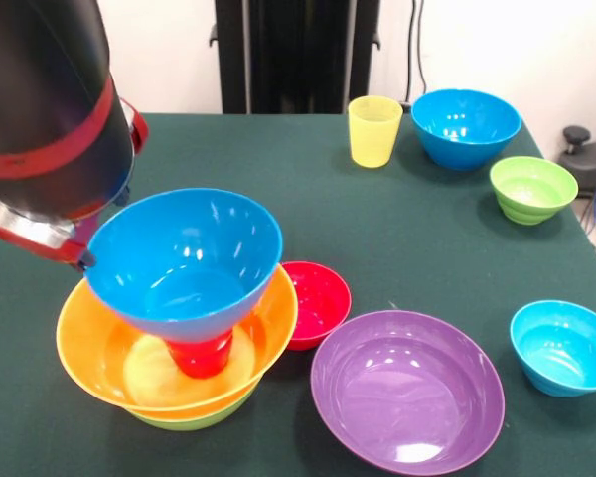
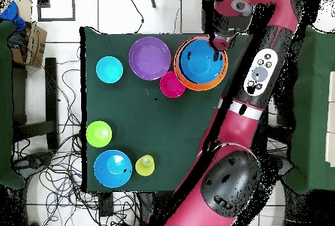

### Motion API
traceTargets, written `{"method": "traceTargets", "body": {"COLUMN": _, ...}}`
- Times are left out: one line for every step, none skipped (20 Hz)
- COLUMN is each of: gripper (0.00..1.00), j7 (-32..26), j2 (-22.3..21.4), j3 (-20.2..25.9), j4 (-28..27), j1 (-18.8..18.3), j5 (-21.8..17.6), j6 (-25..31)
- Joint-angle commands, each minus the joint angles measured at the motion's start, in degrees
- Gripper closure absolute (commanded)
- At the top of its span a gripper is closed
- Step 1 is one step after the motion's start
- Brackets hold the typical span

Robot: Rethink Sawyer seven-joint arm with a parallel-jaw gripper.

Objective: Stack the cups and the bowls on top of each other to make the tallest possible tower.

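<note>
One camera looks low across the green table (image 1: pixel 397 219); another looks straight down on the same table from high above.

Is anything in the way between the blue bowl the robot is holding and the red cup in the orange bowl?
Nothing visible is. The blue bowl sits tilted right above the red cup inside the orange bowl, with no other piece between them.

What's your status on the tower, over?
Gripper at blue bowl rim, grip unclear. Bowl tilted over red cup in orange bowl on lime-green bowl. Small red bowl touches stack.
</note>
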Motion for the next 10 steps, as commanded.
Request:
{"method": "traceTargets", "body": {"gripper": 0.00, "j7": -5.56, "j2": -2.06, "j3": 2.75, "j4": -0.95, "j1": 1.01, "j5": -6.91, "j6": -0.64}}
{"method": "traceTargets", "body": {"gripper": 0.00, "j7": -5.80, "j2": -2.20, "j3": 3.37, "j4": -1.10, "j1": 1.09, "j5": -7.64, "j6": -0.63}}
{"method": "traceTargets", "body": {"gripper": 0.00, "j7": -6.00, "j2": -2.34, "j3": 3.90, "j4": -1.21, "j1": 1.03, "j5": -8.13, "j6": -0.56}}
{"method": "traceTargets", "body": {"gripper": 0.00, "j7": -6.22, "j2": -2.45, "j3": 4.14, "j4": -1.18, "j1": 0.97, "j5": -8.50, "j6": -0.38}}
{"method": "traceTargets", "body": {"gripper": 0.00, "j7": -6.29, "j2": -2.66, "j3": 4.71, "j4": -1.30, "j1": 1.20, "j5": -9.22, "j6": 0.05}}
{"method": "traceTargets", "body": {"gripper": 0.00, "j7": -6.32, "j2": -2.78, "j3": 4.86, "j4": -1.21, "j1": 1.13, "j5": -9.37, "j6": 0.25}}
{"method": "traceTargets", "body": {"gripper": 0.00, "j7": -6.39, "j2": -2.88, "j3": 5.64, "j4": -1.42, "j1": 1.49, "j5": -10.26, "j6": 0.60}}
{"method": "traceTargets", "body": {"gripper": 0.00, "j7": -6.46, "j2": -2.98, "j3": 6.42, "j4": -1.63, "j1": 1.85, "j5": -11.14, "j6": 0.96}}
{"method": "traceTargets", "body": {"gripper": 0.00, "j7": -6.70, "j2": -3.17, "j3": 6.49, "j4": -1.51, "j1": 1.76, "j5": -11.29, "j6": 1.20}}
{"method": "traceTargets", "body": {"gripper": 0.00, "j7": -6.76, "j2": -3.19, "j3": 6.97, "j4": -1.57, "j1": 1.88, "j5": -11.79, "j6": 1.39}}
